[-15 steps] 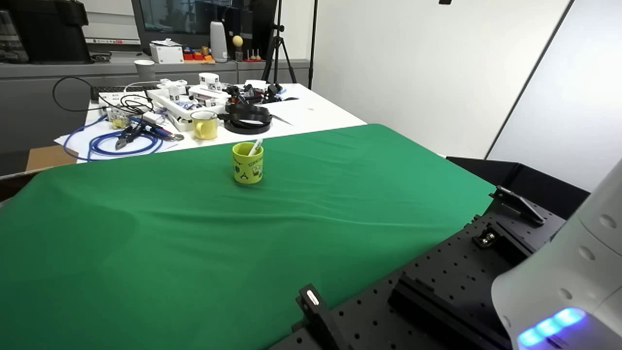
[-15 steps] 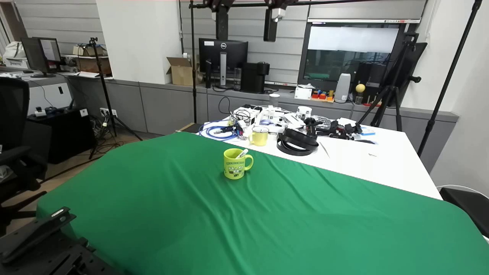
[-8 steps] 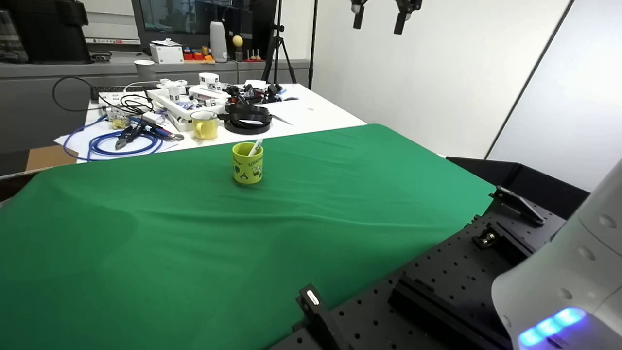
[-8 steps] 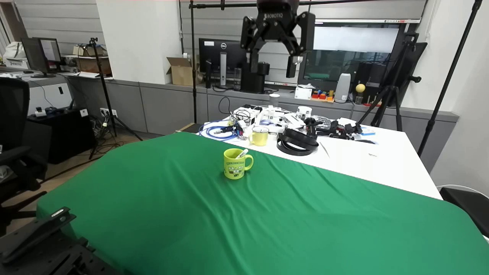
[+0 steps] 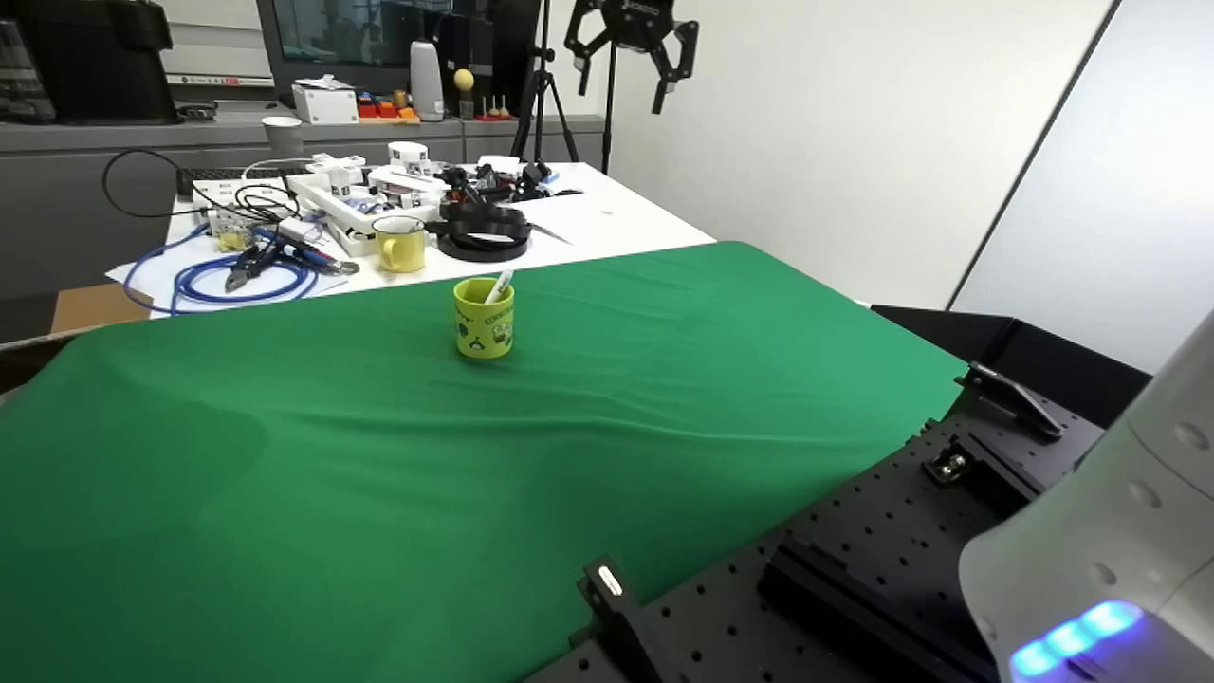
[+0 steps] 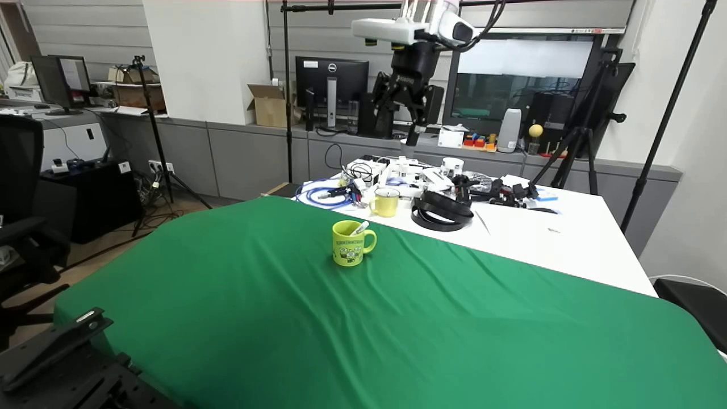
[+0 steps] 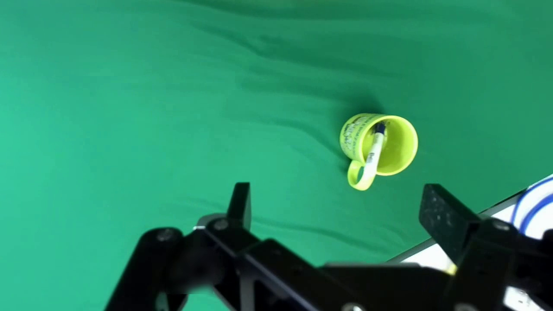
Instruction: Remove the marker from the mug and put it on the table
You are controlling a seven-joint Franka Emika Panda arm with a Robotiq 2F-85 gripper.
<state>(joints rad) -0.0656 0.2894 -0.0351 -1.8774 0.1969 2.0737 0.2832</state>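
The yellow-green mug (image 5: 477, 334) stands upright on the green-covered table (image 5: 379, 474) in both exterior views (image 6: 347, 251). In the wrist view the mug (image 7: 399, 149) lies right of centre with its handle toward the gripper. The marker (image 7: 375, 152) leans inside it, dark blue end down, white body over the rim on the handle side. The marker's upper end also shows in both exterior views (image 5: 500, 286) (image 6: 360, 228). My gripper (image 7: 337, 186) is open and empty, high above the table and apart from the mug; it shows in both exterior views (image 5: 620, 93) (image 6: 396, 130).
A white table (image 6: 545, 244) adjoins the green cloth behind the mug. It holds a second, paler yellow mug (image 5: 402, 250), black straps (image 5: 482, 232), blue cables (image 5: 242, 283) and tools. A black perforated base plate (image 5: 835, 541) borders the cloth near the robot base.
My gripper has come down into view, moving left in an exterior view, and has turned. It stays open. The mug and marker have not moved.
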